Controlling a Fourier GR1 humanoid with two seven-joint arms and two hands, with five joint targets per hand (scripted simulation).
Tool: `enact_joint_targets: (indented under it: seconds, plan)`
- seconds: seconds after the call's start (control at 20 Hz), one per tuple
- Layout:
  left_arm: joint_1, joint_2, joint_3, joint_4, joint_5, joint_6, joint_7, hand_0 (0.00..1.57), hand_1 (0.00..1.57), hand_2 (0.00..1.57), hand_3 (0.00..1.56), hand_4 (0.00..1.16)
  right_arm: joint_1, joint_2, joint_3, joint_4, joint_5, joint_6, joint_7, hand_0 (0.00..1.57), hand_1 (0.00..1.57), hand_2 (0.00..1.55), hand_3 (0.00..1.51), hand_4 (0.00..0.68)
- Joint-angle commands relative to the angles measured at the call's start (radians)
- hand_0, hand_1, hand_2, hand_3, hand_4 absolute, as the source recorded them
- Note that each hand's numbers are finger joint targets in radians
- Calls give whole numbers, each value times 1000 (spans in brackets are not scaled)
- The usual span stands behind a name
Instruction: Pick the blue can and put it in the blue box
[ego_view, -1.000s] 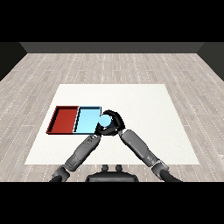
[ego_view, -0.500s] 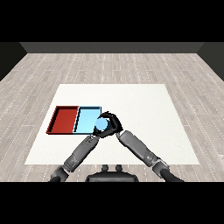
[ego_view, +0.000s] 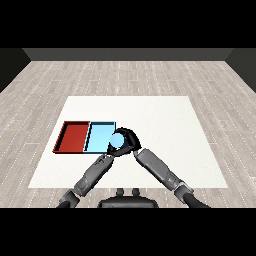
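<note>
Curling its fingers round the blue can (ego_view: 117, 141), the right hand (ego_view: 129, 141) overlaps the blue tray's (ego_view: 98, 136) right edge.

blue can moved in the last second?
Yes. The blue can, held in the right hand, has shifted left toward the light blue tray, now overlapping its right edge.

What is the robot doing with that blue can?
The robot's right hand is curled round a blue can and holds it at the right edge of the light blue tray. The can is not yet set down in the tray. A red tray lies right beside the blue one on the white table. The left hand sits just below the can, but I cannot tell whether its fingers are open.
</note>
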Motion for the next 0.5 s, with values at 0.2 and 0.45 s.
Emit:
enact_joint_targets:
  seconds: [0.2,0.45]
  plan:
    - [-9,-24,59,75,54,-34,-1,1571,1571,1544,1472,655,78,13,-73,-77,-79,94,13,1246,1246,1296,1219,275]
    - [-31,-30,18,65,93,-26,0,1571,1571,1516,1448,1097,52,25,-62,-47,-38,51,55,0,0,0,0,0]
